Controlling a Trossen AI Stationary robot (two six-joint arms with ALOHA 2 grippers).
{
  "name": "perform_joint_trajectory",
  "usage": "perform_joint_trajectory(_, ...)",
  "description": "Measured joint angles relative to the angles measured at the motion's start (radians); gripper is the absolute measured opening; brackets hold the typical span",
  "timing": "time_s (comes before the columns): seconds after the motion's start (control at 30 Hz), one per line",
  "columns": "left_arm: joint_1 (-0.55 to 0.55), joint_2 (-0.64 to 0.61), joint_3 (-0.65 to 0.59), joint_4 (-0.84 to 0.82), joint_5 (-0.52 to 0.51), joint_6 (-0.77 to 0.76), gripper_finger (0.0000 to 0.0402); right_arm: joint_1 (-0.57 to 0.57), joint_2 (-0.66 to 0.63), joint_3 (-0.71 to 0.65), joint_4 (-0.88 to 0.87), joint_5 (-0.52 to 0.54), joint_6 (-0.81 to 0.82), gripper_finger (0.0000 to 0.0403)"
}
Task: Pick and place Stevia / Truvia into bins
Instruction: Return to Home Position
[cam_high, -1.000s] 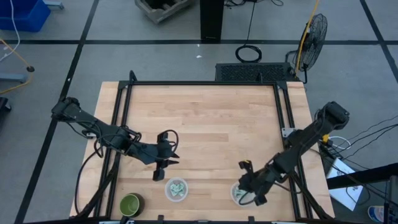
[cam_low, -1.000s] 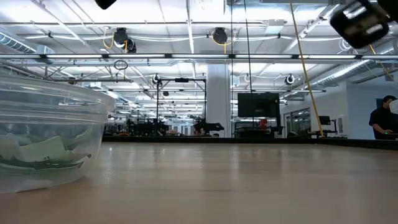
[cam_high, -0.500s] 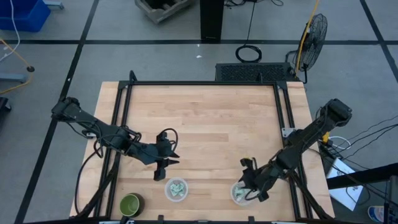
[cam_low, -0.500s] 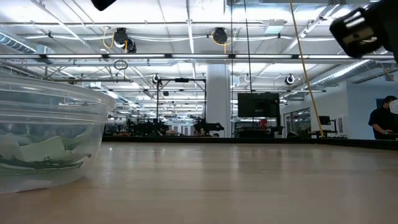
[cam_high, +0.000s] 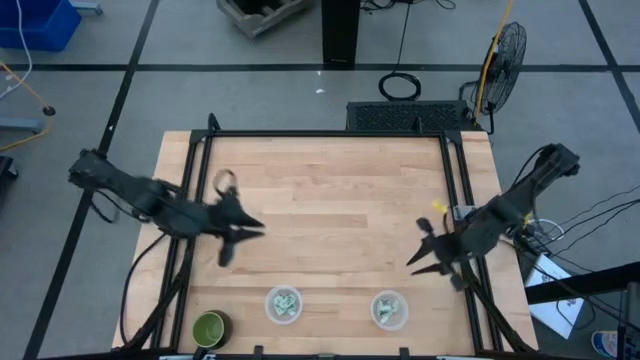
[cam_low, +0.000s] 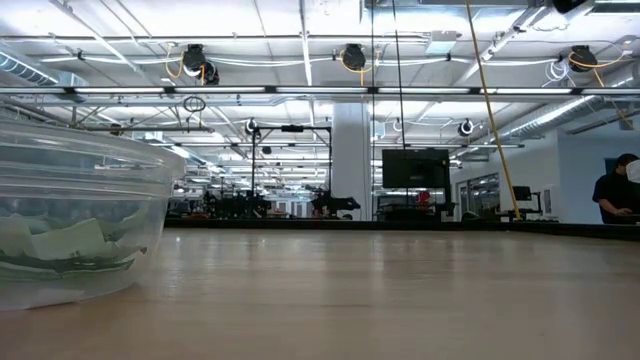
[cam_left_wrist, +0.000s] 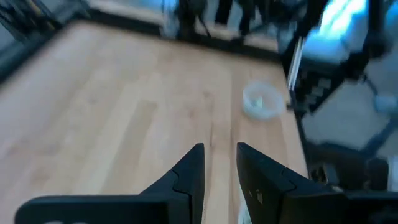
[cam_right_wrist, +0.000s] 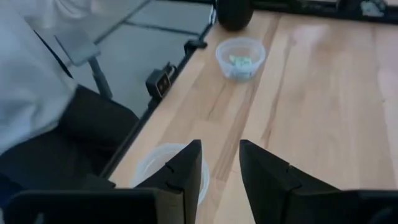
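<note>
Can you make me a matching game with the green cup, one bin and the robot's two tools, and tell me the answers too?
Things:
A green cup
B right bin
C left tool
D right tool

Places or states:
1 over the right half of the table, open and empty
2 dark inside
3 over the table's left half, open and empty
4 packets inside

Pairs: A-2, B-4, C-3, D-1.

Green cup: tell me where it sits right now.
In the high view, the green cup sits at the table's bottom-left corner, just left of the left bin, with the right bin farther along the same edge.
</note>
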Motion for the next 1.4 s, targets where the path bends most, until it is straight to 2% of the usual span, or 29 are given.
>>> perform_joint_trajectory(0.33, 0.0, -0.317, -0.013, -0.159, -0.111, 0.061, 0.0097, 0.0, -0.213, -0.046, -0.008, -0.001, 0.04, 0.01)
perform_joint_trajectory(0.43, 0.0, -0.384, -0.059, -0.16, -0.168, 0.04, 0.0097, 0.0, -0.288, -0.06, -0.04, -0.001, 0.034, 0.0102)
perform_joint_trajectory(0.57, 0.012, -0.482, -0.164, -0.083, -0.2, -0.025, 0.0097, 0.0, -0.427, -0.06, -0.049, 0.004, -0.069, 0.0104)
perform_joint_trajectory(0.73, 0.019, -0.571, -0.397, 0.137, -0.137, 0.001, 0.0097, 0.0, -0.612, -0.074, -0.055, 0.014, -0.189, 0.0102)
perform_joint_trajectory(0.87, 0.019, -0.629, -0.588, 0.371, -0.116, 0.041, 0.0097, 0.0, -0.749, -0.136, -0.071, 0.119, -0.17, 0.0102)
perform_joint_trajectory(0.93, 0.027, -0.659, -0.651, 0.457, -0.103, 0.089, 0.0097, 0.0, -0.818, -0.154, -0.08, 0.187, -0.128, 0.0101)
perform_joint_trajectory(1.0, 0.048, -0.698, -0.69, 0.507, -0.094, 0.168, 0.0097, 0.0, -0.827, -0.147, -0.094, 0.245, -0.117, 0.0101)
perform_joint_trajectory(1.1, 0.095, -0.748, -0.705, 0.521, -0.076, 0.253, 0.0097, 0.001, -0.816, -0.135, -0.116, 0.255, -0.118, 0.0101)
perform_joint_trajectory(1.27, 0.173, -0.868, -0.689, 0.404, 0.047, 0.275, 0.0097, 0.011, -0.826, -0.143, -0.142, 0.223, -0.106, 0.0101)
perform_joint_trajectory(1.4, 0.205, -0.982, -0.688, 0.353, 0.05, 0.302, 0.0097, 0.01, -0.828, -0.14, -0.135, 0.207, -0.146, 0.01)
